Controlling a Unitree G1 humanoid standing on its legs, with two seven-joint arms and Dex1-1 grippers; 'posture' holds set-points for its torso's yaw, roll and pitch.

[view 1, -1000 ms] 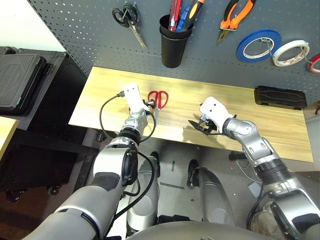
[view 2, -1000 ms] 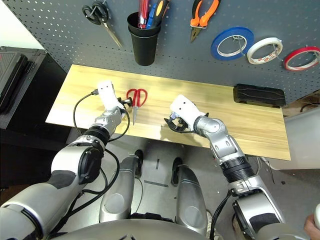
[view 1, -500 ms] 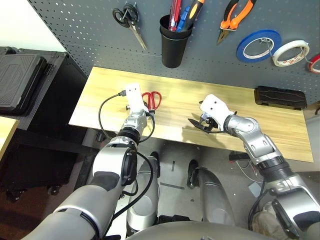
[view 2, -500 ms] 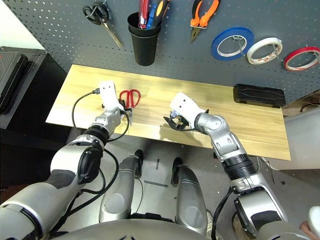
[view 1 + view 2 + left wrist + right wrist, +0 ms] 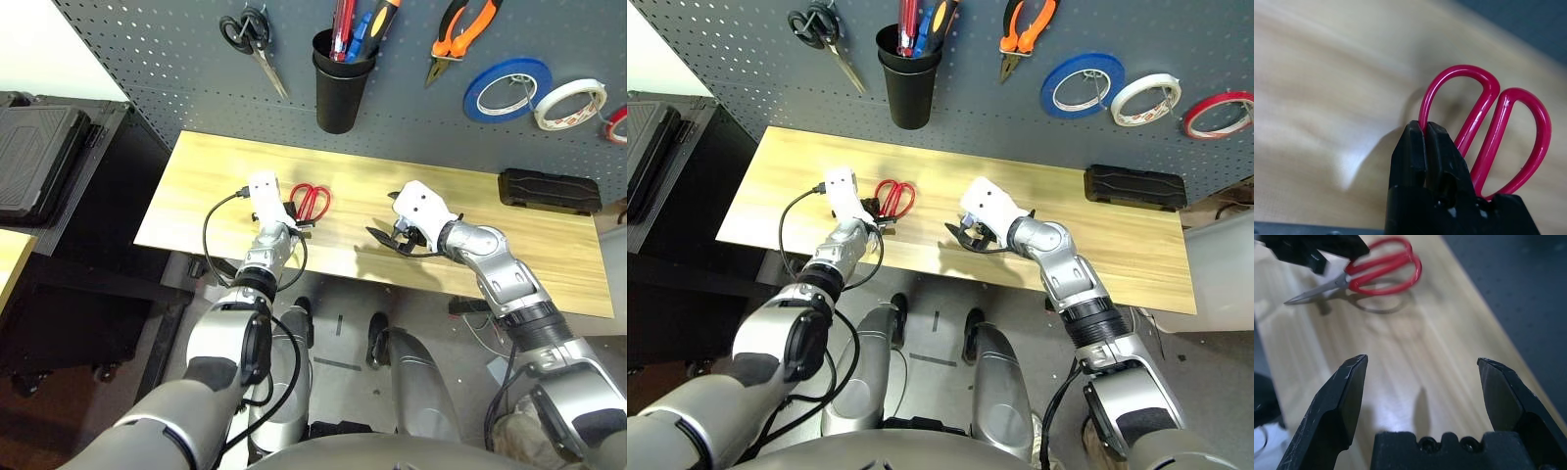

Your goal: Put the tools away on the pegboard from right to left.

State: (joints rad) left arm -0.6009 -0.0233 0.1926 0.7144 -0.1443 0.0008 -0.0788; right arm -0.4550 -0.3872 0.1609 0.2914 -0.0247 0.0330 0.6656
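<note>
Red-handled scissors [image 5: 310,203], last tool off the pegboard [image 5: 147,59], are pinched at one handle loop by the left gripper [image 5: 297,218] just above the surface [image 5: 196,186]; screwdriver [image 5: 342,22], pliers [image 5: 460,29], red tape ring [image 5: 1218,113] are seen hung toward 12–2 o'clock; right gripper [image 5: 392,238] is held released.

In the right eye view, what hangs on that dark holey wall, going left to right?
black-handled scissors → black cup → orange-and-black pliers → blue tape roll → white tape roll → red tape ring

Workshop; tool-hung pegboard [image 5: 176,59]; wooden workbench [image 5: 196,186]
</note>
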